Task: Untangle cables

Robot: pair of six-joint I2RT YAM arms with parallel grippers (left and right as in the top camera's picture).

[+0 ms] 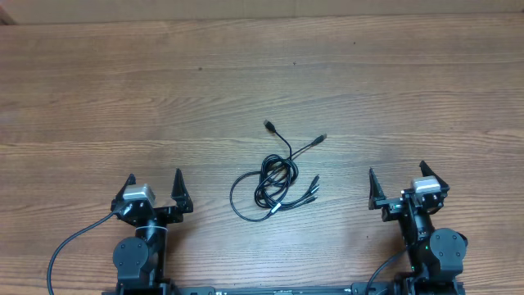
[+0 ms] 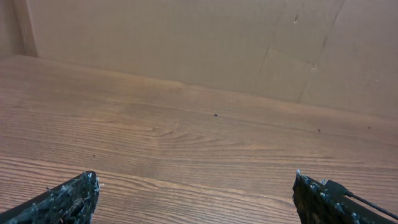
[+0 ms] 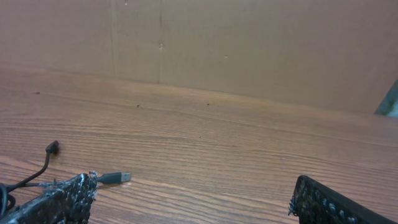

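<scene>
Lying tangled midway between the two jaws, cables (image 1: 277, 182) touching neither, both jaws spread wide, empty

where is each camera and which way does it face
Overhead: above the table, looking straight down at the cables; the left gripper and right gripper show, both open.
Left wrist: low over the table, facing the far wall; only its own fingers show.
Right wrist: low, facing the same wall; its fingers show, with two plug ends at lower left.
Shared: overhead and right wrist both see those plug ends.
</scene>
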